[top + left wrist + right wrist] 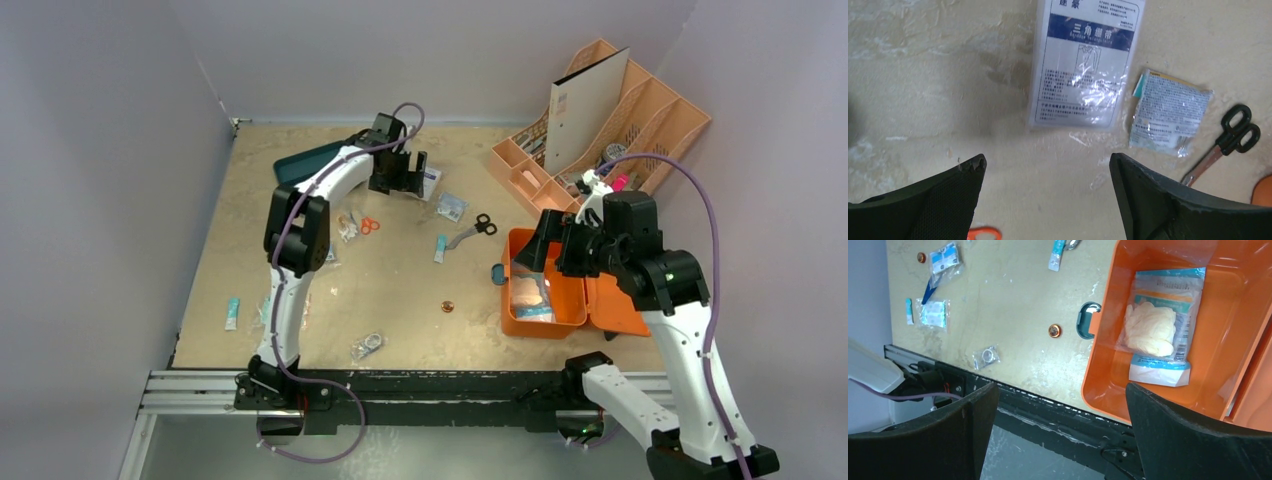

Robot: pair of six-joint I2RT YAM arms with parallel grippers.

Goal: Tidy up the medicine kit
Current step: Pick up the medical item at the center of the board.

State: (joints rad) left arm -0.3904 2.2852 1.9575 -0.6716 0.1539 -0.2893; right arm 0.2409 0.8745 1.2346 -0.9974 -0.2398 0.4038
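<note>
Near the right end of the near edge of the beige counter (pixel 400 290), the bright orange rectangular plastic medicine kit (pixel 545 328) is seen lying open, with a clear packet of pale gloves (pixel 1158 325) inside. The right gripper (pixel 1060 390) is held above it, jaws spread wide and empty. Toward the far edge, the left gripper (pixel 1048 159) is held released, with nothing grasped, near a flat white printed plastic packet (pixel 1083 65).

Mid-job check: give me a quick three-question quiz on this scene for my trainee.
1. Fill in: the right gripper, above the medicine kit, has its jaws ___.
2. Which gripper hovers by the white printed packet? A. left gripper B. right gripper
3. True or false: the black-handled scissors lie inside the kit.
Key: 1 open; 2 A; 3 false.
</note>
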